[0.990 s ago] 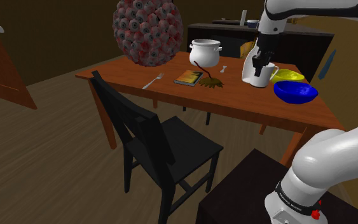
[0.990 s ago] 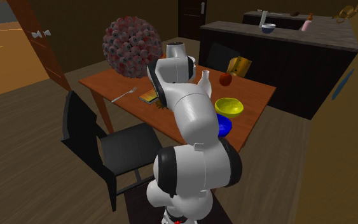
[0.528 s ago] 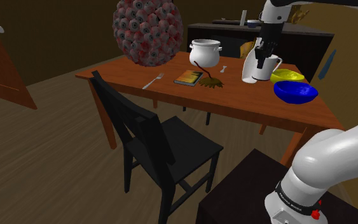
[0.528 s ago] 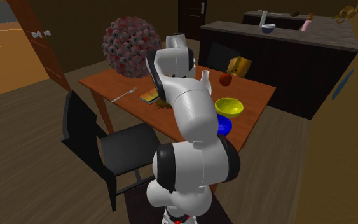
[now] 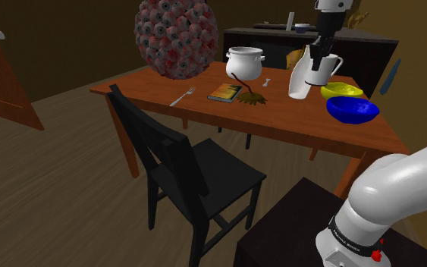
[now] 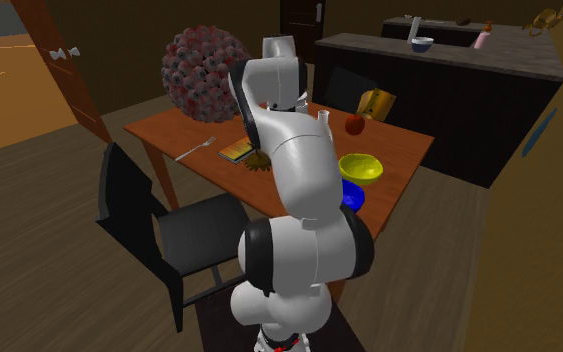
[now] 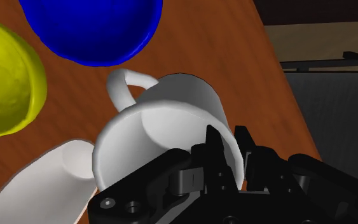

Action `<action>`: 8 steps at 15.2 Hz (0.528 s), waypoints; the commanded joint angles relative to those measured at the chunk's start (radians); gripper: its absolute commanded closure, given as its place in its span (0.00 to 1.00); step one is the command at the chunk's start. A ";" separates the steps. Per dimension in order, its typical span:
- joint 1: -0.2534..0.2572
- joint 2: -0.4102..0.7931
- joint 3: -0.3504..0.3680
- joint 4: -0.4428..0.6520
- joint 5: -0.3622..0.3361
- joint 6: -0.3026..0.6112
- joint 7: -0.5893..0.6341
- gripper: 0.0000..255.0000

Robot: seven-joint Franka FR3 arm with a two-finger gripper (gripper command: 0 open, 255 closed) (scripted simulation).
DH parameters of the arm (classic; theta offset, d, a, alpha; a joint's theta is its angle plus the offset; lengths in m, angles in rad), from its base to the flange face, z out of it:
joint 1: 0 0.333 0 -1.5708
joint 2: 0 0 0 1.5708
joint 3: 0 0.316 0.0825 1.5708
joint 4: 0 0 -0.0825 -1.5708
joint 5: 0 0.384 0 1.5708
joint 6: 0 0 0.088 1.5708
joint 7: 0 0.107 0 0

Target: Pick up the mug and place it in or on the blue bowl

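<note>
White mug (image 7: pixel 171 121): we found it tilted in the air above the table, its handle turned toward the blue bowl.
Black gripper (image 7: pixel 227 145): its fingers clasped the mug's wall at the rim, one inside and one outside.
Blue bowl (image 5: pixel 352 111): it stood on the table, apart from the mug.
Yellow bowl (image 5: pixel 342 90): it sat just beside the blue bowl.
Second white vessel (image 7: pixel 37 184): we saw it close beside the mug, tall and narrow-necked.
Wooden table (image 5: pixel 204 106): reddish brown.
</note>
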 commanded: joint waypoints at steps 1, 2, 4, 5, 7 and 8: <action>-0.009 -0.018 -0.020 0.003 -0.014 -0.016 -0.031 1.00; -0.015 -0.032 -0.034 0.001 -0.025 -0.024 -0.052 1.00; -0.028 -0.057 -0.063 -0.001 -0.047 -0.039 -0.095 1.00; -0.034 -0.068 -0.078 -0.001 -0.058 -0.047 -0.117 1.00; -0.045 -0.088 -0.109 0.004 -0.081 -0.062 -0.161 1.00; -0.050 -0.096 -0.125 0.008 -0.093 -0.069 -0.184 1.00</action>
